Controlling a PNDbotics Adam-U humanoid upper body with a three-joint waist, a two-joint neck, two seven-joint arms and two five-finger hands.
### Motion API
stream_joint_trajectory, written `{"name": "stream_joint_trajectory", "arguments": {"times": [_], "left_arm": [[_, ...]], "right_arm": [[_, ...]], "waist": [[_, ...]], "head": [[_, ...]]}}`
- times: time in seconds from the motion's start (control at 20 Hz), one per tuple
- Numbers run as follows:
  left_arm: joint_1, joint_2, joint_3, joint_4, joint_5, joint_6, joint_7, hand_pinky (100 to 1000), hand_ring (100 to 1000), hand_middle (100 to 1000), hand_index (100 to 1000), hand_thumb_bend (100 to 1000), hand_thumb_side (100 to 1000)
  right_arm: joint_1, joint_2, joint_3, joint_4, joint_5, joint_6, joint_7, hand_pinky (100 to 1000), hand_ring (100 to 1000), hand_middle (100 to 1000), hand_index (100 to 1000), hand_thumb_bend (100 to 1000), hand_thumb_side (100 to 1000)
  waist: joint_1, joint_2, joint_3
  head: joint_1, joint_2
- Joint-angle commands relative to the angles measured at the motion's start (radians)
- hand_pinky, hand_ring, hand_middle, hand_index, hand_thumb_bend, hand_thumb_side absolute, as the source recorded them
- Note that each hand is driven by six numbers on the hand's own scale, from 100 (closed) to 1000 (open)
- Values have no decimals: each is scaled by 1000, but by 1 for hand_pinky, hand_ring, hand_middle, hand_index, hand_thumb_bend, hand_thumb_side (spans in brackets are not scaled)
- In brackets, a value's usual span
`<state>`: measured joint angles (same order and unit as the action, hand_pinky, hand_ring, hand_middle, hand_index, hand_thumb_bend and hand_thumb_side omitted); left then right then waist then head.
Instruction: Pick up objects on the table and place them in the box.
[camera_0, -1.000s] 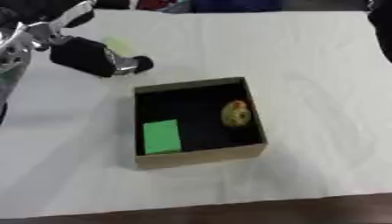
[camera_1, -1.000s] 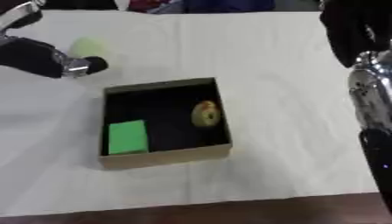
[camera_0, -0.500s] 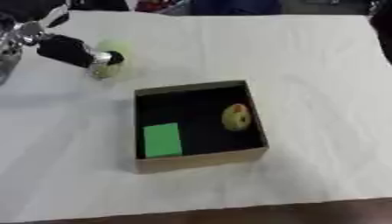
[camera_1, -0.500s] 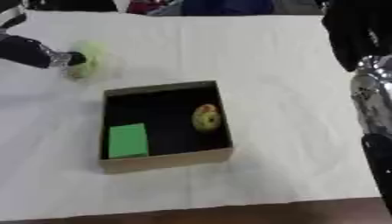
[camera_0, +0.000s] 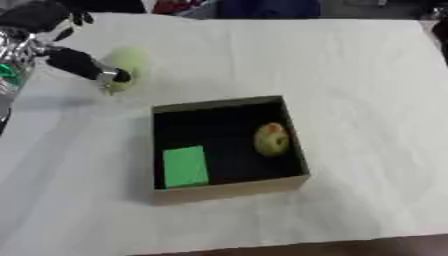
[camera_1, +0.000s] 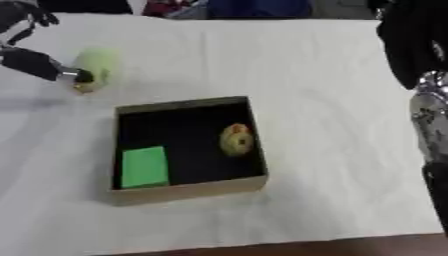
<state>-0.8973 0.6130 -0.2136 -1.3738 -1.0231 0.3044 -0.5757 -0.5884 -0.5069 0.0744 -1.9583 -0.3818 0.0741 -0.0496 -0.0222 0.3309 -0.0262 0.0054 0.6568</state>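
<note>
Nearest to us, the table (camera_0: 367, 75) carries an open cardboard box (camera_0: 229, 192) on a white cloth. We find two things already inside it: a flat green block (camera_0: 185, 166) lying at the near left of the floor, and a yellowish round fruit (camera_0: 271, 139) towards the right wall, the two well apart.

Beyond the box's far left corner lies a pale green rounded object (camera_0: 127, 64), on the cloth and outside the box. The left hand (camera_0: 77, 62) reaches in from the left edge, and a dark fingertip with a silver band meets the object's near side. We cannot tell whether the fingers are curled round it or merely touching; the object's outline is smeared.

The right hand shows only in part; a dark and silver arm (camera_1: 429, 100) stands along the right edge of the right eye view.

We judge the step in hand to be the pickup of this last object. The next move calls for a secure hold, then a lift over the far wall to the box's bare middle.
</note>
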Motion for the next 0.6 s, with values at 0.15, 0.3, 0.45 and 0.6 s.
{"name": "stream_joint_trajectory", "arguments": {"times": [0.15, 0.3, 0.45, 0.6], "left_arm": [[-50, -14, 30, 89, 45, 19, 19, 567, 833, 818, 917, 882, 652], [-64, -26, 35, 129, 72, 25, 34, 561, 831, 819, 919, 892, 645], [-74, -39, 39, 163, 94, 26, 50, 553, 826, 821, 919, 878, 609], [-81, -47, 42, 190, 109, 23, 68, 548, 822, 825, 920, 788, 581]], "right_arm": [[-23, -14, -7, -13, -6, 2, 6, 979, 873, 770, 1000, 109, 1000], [-28, -13, -6, -13, -7, 4, 7, 980, 874, 770, 1000, 109, 1000], [-35, -10, -4, -13, -8, 6, 10, 980, 873, 769, 1000, 109, 1000], [-38, -8, -4, -12, -9, 7, 11, 981, 873, 769, 1000, 109, 1000]], "waist": [[-4, -6, -9], [-6, 1, -14], [-9, 10, -22], [-10, 15, -27]], "head": [[13, -28], [17, -35], [21, -45], [23, -51]]}}
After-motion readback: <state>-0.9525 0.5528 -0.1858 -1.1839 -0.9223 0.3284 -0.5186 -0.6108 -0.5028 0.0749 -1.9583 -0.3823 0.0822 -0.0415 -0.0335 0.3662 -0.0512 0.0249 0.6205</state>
